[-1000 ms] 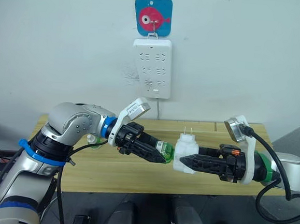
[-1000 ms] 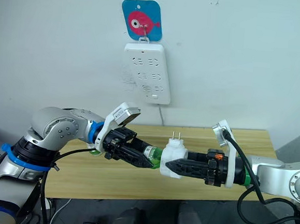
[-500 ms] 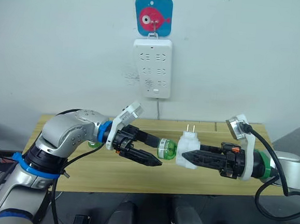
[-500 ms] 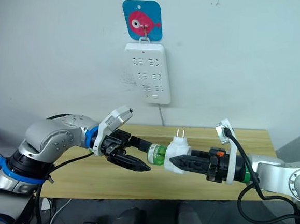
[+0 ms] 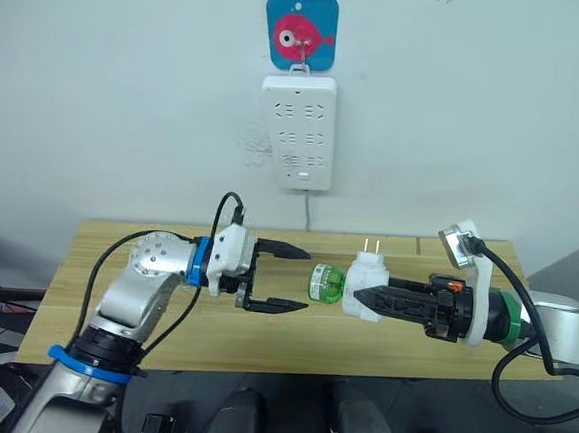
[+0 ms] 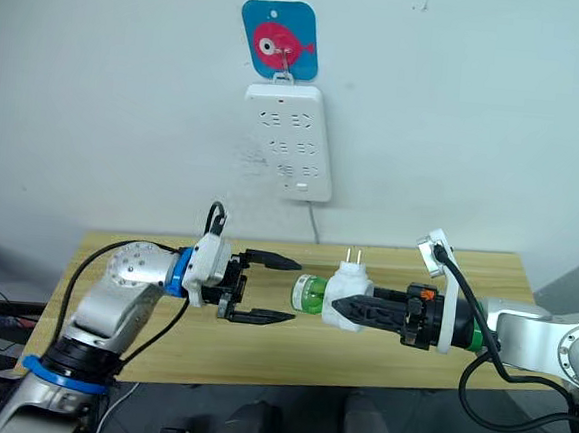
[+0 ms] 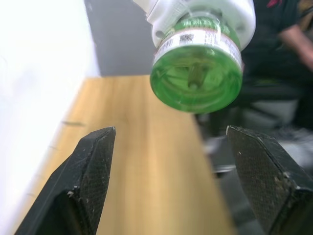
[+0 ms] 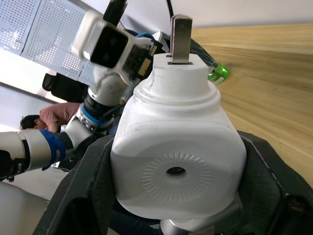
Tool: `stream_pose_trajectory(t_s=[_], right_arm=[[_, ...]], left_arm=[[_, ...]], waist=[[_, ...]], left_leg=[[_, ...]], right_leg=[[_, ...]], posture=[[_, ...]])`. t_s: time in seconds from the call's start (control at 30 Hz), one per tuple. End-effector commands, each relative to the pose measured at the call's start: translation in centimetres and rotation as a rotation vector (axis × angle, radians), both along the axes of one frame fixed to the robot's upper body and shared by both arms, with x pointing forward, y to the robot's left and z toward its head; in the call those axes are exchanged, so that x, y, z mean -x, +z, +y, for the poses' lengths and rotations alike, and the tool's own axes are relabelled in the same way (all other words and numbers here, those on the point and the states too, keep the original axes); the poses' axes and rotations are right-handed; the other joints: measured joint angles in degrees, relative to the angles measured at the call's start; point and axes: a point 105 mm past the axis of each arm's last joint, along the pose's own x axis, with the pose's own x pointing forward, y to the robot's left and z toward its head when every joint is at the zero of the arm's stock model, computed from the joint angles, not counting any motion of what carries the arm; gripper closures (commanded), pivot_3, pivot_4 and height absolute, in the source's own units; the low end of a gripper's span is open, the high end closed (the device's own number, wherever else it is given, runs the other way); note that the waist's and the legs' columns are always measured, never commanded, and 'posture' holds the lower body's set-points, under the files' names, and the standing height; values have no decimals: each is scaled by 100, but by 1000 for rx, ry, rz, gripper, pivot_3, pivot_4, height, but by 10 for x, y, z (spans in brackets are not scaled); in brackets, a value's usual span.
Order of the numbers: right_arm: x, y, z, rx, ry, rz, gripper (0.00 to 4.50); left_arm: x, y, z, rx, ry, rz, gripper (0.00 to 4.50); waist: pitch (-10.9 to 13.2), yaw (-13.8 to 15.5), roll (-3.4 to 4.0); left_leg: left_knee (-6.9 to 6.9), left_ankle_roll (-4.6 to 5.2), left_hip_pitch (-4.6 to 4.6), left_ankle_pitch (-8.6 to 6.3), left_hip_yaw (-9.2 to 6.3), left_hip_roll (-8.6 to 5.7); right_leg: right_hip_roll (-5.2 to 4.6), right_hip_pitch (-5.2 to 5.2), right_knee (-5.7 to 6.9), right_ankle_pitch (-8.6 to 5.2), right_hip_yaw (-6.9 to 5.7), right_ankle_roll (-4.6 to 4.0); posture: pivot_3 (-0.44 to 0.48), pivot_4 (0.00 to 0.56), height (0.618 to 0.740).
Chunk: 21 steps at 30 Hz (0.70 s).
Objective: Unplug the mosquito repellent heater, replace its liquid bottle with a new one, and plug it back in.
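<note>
The mosquito repellent heater (image 5: 368, 280) is a white rounded unit with two prongs (image 8: 181, 32) pointing up, held in the air above the table. My right gripper (image 5: 359, 298) is shut on it from the right. A green liquid bottle (image 5: 324, 282) sticks out of the heater's left side; in the left wrist view its round base (image 7: 198, 81) faces the camera. My left gripper (image 5: 307, 278) is open just left of the bottle. Its fingers (image 7: 93, 169) stand wide apart and touch nothing.
A white power strip (image 5: 296, 132) hangs on the wall under a blue fish hook (image 5: 300, 32), its cord running down behind the wooden table (image 5: 211, 326). Something small and green (image 8: 218, 73) lies on the table. A person (image 8: 43, 118) sits in the background.
My left gripper opened, let go of the green bottle and drew back to the left. The bottle stays in the heater, which my right gripper still holds.
</note>
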Motion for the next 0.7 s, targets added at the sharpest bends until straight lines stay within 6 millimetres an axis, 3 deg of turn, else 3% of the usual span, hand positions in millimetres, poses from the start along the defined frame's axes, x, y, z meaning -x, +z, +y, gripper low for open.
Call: stream_pose_trajectory(t_s=[0.03, 0.37, 0.47, 0.57, 0.7], right_arm=[[1, 12, 1, -35, 8, -35, 1526], [2, 12, 1, -29, 14, -34, 1526], [1, 13, 1, -30, 16, -35, 1526], [1, 13, 2, -31, 17, -36, 1526], [1, 13, 2, -31, 16, -36, 1526]], left_arm=[[9, 18, -11, 92, -47, -177, 671], [11, 23, -27, 154, -103, -209, 671], [12, 19, -28, 125, -130, -186, 1286], [12, 17, -29, 109, -142, -182, 2227], [13, 21, -29, 96, -156, -164, 2268]], waist=[[-1, 7, 1], [-1, -5, 1], [-1, -25, 1], [-1, -38, 1], [-1, -40, 1]], left_leg=[[0, 0, -1, 0, -1, 0], [2, 1, 5, 0, -1, 1], [2, 1, 5, 0, -2, 1], [2, 1, 4, 0, -3, 1], [2, 1, 5, 0, -3, 1]], right_leg=[[0, 0, -1, 0, -1, 0], [6, 2, 10, 1, -3, 1], [8, 2, 10, 1, -4, 1], [8, 3, 9, 1, -5, 1], [9, 3, 10, 1, -5, 1]], posture=[[-156, 203, 740], [-156, 201, 740], [-156, 201, 740], [-156, 201, 740], [-156, 202, 740]])
